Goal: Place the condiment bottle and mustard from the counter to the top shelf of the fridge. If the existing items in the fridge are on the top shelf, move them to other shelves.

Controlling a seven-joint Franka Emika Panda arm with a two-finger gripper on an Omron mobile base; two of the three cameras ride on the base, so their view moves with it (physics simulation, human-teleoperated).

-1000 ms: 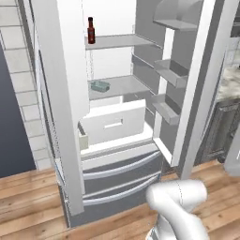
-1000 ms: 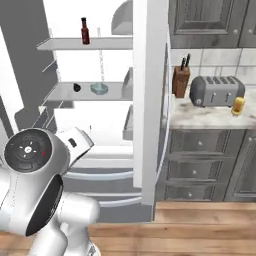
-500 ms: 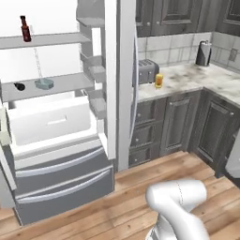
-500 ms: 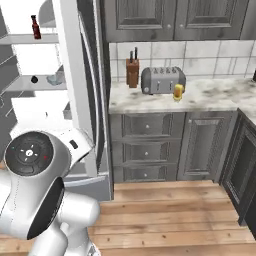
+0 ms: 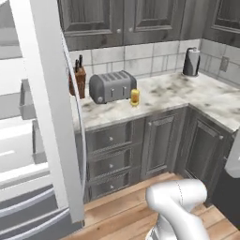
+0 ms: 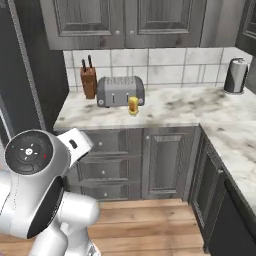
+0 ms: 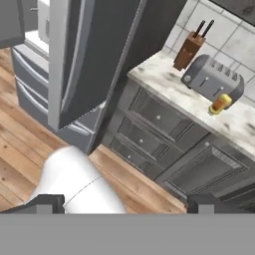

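Observation:
The mustard is a small squat yellow bottle standing upright on the counter, just in front of the toaster's right end. It also appears as the mustard and the mustard. The fridge fills the left with its open door edge-on, and drawer fronts show beside it. The fridge door hangs well left of the bottle. My gripper is open and holds nothing; its fingertips stand wide apart, far short of the counter. The condiment bottle, the top shelf and the existing items are out of view.
A grey toaster and a brown knife block stand at the back of the counter. A steel canister sits in the far right corner. Dark cabinets run below, over a wooden floor.
The whole picture has swung right from the open fridge interior to the counter, so the camera has moved. The shelves with the red-orange bottle have left the views. The mustard now sits near centre.

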